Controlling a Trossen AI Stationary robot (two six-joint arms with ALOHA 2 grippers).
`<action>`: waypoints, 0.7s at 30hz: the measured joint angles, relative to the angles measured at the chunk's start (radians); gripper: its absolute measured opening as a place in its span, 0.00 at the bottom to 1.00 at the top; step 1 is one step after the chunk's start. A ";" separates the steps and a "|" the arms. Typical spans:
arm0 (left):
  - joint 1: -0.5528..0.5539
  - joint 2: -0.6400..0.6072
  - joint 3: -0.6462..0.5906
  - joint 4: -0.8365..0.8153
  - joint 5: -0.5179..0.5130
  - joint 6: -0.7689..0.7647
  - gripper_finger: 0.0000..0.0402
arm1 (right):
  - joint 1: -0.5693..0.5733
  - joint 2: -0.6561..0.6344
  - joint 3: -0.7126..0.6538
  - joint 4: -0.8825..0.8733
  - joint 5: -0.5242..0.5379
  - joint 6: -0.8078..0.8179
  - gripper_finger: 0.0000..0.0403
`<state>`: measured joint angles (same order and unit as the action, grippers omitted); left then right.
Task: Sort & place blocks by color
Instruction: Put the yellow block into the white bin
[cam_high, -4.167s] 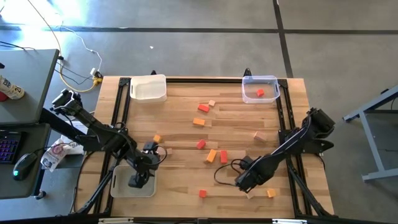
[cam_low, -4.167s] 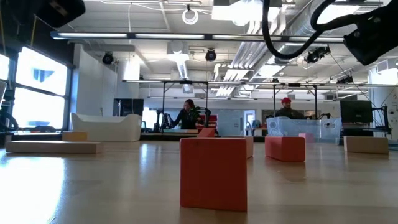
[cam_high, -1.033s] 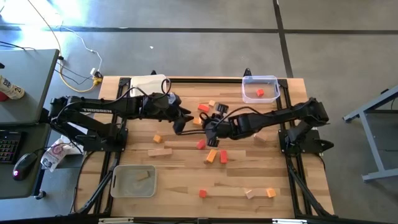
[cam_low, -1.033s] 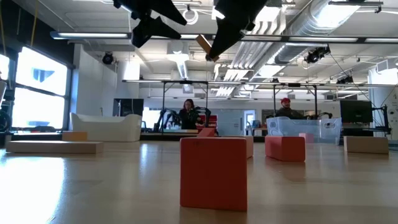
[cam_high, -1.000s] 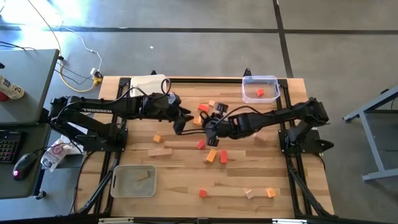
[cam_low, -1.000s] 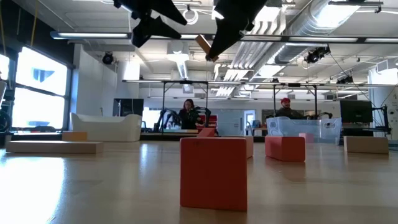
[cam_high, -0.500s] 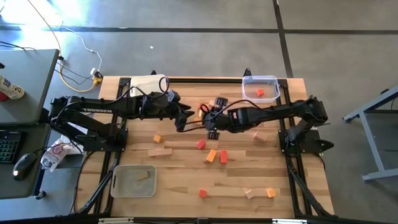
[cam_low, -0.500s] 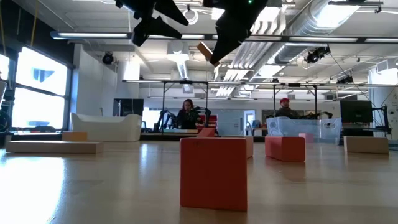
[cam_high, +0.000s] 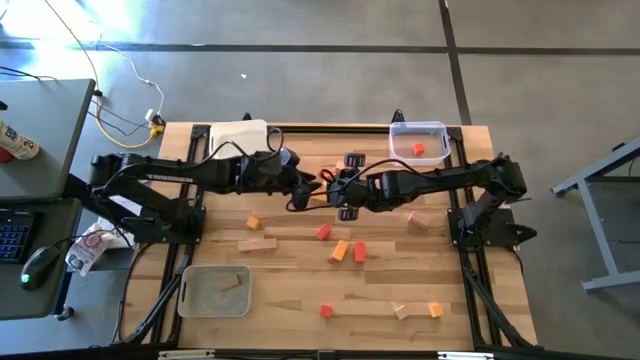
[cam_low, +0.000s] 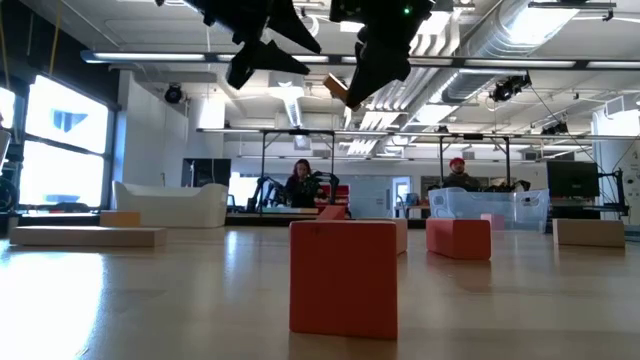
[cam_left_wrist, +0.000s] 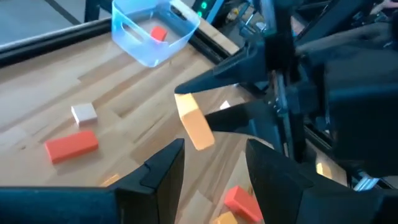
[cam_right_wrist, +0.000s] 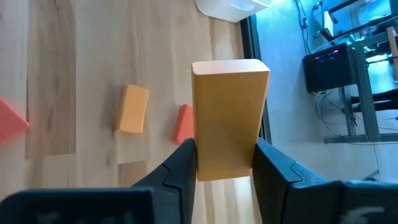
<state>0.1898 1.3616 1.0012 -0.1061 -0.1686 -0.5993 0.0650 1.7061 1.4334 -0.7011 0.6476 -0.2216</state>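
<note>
High over mid-table, the right gripper (cam_high: 338, 192) clamps an orange wooden bar (cam_right_wrist: 229, 118) while the left gripper (cam_high: 312, 186) waits open-fingered just beside it; a mistimed handover could drop that bar among the loose blocks below.

No text, label or number is legible — not anywhere in view.

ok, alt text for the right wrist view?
The right gripper is shut on an orange block, held above the wooden table. Below lie an orange block and a red block.
</note>
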 joint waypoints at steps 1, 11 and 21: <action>0.000 0.011 0.000 0.012 0.000 0.000 0.39 | 0.000 0.000 0.000 0.000 0.000 0.000 0.25; 0.027 0.097 0.000 0.082 -0.020 -0.012 0.39 | 0.000 0.000 0.000 -0.025 0.001 0.028 0.25; 0.064 0.137 -0.001 0.168 0.011 -0.018 0.39 | 0.000 0.000 -0.001 -0.021 0.016 0.036 0.25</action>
<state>0.2536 1.4986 1.0004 0.0620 -0.1580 -0.6170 0.0654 1.7061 1.4326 -0.7216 0.6632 -0.1860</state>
